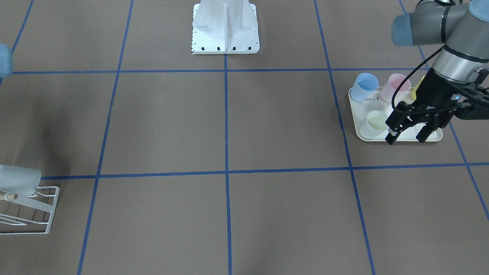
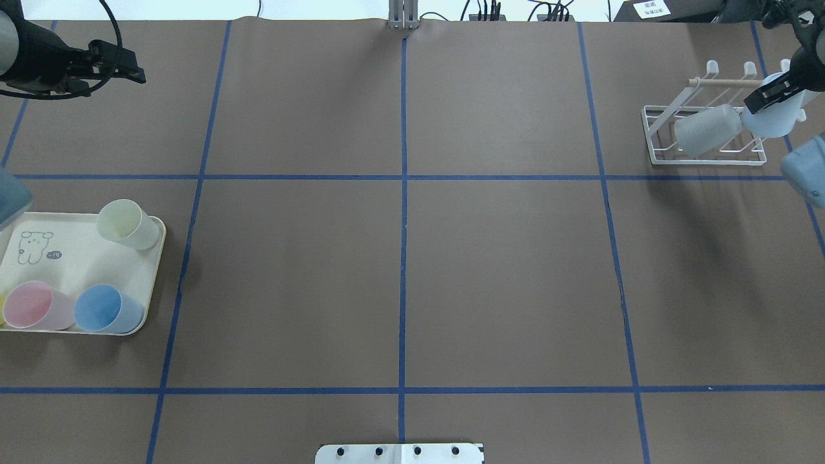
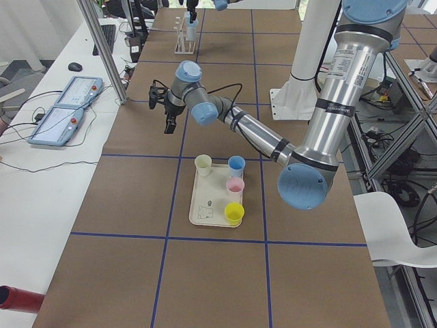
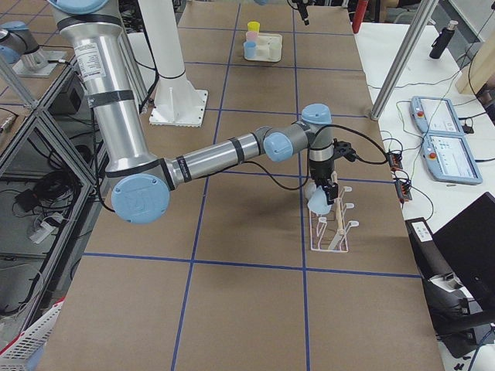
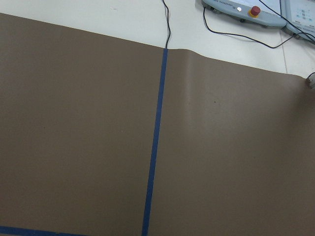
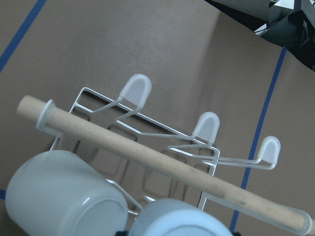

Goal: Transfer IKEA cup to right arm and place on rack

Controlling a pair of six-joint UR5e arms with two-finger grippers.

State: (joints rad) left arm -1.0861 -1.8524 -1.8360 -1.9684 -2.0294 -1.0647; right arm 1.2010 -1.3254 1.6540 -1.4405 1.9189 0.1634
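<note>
The IKEA cup (image 2: 778, 116) is pale blue, and my right gripper (image 2: 770, 103) is shut on it over the right end of the rack (image 2: 657, 138). The rack is white wire with a wooden rod (image 6: 147, 157) across its top. In the right wrist view the cup's base (image 6: 177, 219) fills the bottom edge, just below the rod. A whitish cup (image 2: 706, 129) hangs tilted on the rack beside it. My left gripper (image 1: 407, 138) is open and holds nothing. It hovers high above the table near the far left edge.
A cream tray (image 2: 64, 258) with a drawing lies at the near left, holding a pale yellow cup (image 2: 126, 222), a pink cup (image 2: 35, 304) and a blue cup (image 2: 106, 308). A yellow cup (image 3: 234, 213) stands at its end. Control pendants (image 5: 246, 10) lie beyond the far table edge.
</note>
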